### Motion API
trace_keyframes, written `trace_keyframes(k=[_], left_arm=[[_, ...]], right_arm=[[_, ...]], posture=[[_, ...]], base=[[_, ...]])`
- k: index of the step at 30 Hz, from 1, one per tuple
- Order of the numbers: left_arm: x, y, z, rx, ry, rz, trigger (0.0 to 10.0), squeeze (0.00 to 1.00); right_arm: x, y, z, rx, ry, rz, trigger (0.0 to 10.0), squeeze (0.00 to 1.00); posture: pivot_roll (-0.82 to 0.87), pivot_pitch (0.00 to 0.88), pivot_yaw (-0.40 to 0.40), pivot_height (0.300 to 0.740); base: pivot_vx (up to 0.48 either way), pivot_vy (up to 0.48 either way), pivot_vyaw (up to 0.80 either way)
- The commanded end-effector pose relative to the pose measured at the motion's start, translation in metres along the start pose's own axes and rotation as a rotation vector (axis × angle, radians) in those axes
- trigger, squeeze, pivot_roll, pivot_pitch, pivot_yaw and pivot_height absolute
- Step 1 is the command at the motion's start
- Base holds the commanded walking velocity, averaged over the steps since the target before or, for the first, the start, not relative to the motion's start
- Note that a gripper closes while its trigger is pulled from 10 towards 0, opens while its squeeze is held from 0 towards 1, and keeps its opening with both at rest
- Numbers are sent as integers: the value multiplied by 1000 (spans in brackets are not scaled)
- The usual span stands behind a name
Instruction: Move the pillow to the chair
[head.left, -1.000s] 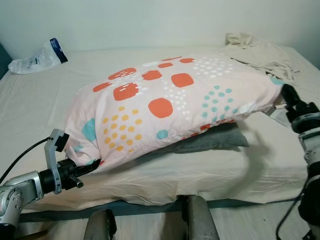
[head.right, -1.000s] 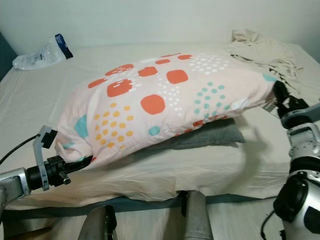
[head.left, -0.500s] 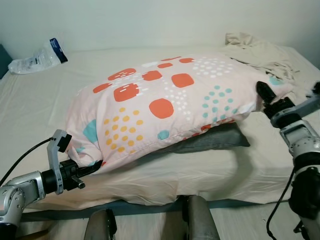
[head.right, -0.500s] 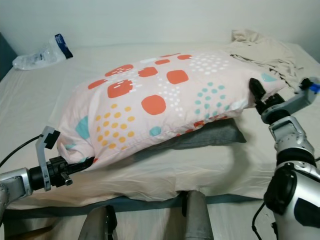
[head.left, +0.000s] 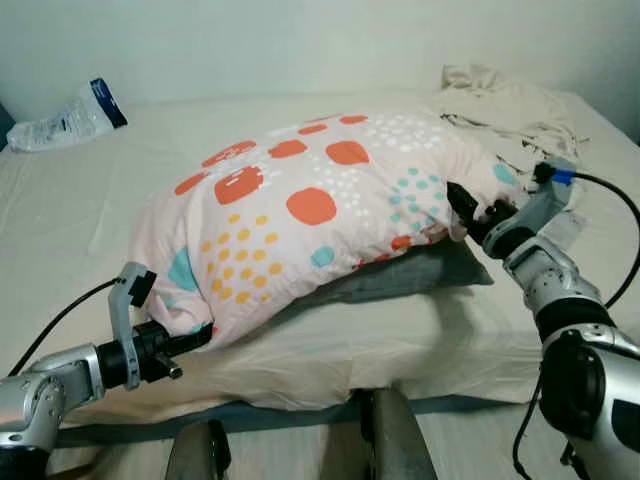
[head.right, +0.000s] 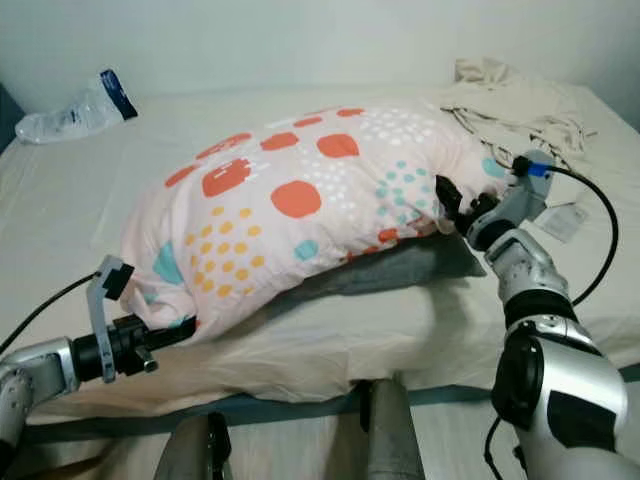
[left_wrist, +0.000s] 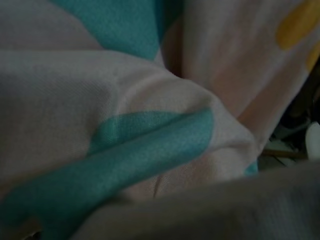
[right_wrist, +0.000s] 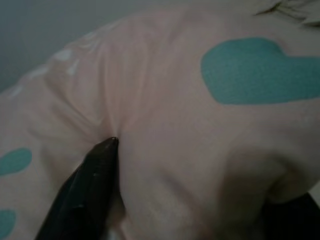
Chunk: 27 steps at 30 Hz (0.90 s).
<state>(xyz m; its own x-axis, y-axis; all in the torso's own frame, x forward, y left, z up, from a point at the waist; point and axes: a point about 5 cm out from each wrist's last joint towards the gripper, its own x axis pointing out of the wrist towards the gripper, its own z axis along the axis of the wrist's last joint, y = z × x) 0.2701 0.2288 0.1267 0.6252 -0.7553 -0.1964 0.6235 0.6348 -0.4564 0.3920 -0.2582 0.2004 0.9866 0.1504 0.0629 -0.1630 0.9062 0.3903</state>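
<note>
Pillow spans mid-frame on the bed; left gripper clenched on its lower-left corner, right gripper presses the right end, grip unclear.

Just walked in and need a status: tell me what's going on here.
The robot is working a large patterned pillow on a bed, one gripper at each end. The left gripper is pushed in at the pillow's near corner, and the right gripper presses into its far end, fingers dug into the fabric. The pillow lies over a grey pillow.
</note>
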Motion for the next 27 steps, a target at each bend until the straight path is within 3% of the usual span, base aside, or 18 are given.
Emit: trace_keyframes(k=[1, 2, 12, 13, 16, 17, 19, 23, 27], left_arm=[[7, -5, -5, 1, 15, -26, 0, 0], [16, -8, -2, 18, -32, -12, 0, 0], [40, -13, 6, 96, -223, 158, 0, 0], [45, -15, 10, 92, -315, 217, 0, 0], [47, -17, 13, 90, -373, 256, 0, 0], [54, -24, 16, 44, -478, 287, 0, 0], [59, -29, 17, 11, -549, 315, 0, 0], [74, -38, 16, -23, -611, 360, 0, 0], [90, -49, 13, -36, -592, 332, 0, 0]], right_arm=[[2, 6, -13, -14, 36, 9, 0, 0], [2, 6, -9, -59, -36, -27, 0, 0], [-2, 16, -23, -256, -103, -47, 0, 0], [-4, 24, -29, -305, -128, -24, 0, 0], [-5, 30, -33, -321, -147, -12, 0, 0], [-8, 38, -40, -356, -165, 9, 0, 0], [-10, 45, -46, -378, -176, 28, 0, 0], [-16, 58, -56, -395, -197, 50, 0, 0], [-20, 71, -69, -471, -178, 109, 0, 0]], posture=[[-50, 210, -15, 581], [-52, 193, -24, 581], [-47, 165, -40, 581], [-42, 148, -46, 581], [-41, 146, -47, 581], [-35, 135, -49, 581], [-30, 126, -51, 581], [-24, 107, -51, 581], [-23, 96, -48, 581]], base=[[0, 0, 0], [0, 0, 0], [0, 0, 0], [0, 0, 0], [0, 0, 0], [0, 0, 0], [0, 0, 0], [0, 0, 0], [0, 0, 0]])
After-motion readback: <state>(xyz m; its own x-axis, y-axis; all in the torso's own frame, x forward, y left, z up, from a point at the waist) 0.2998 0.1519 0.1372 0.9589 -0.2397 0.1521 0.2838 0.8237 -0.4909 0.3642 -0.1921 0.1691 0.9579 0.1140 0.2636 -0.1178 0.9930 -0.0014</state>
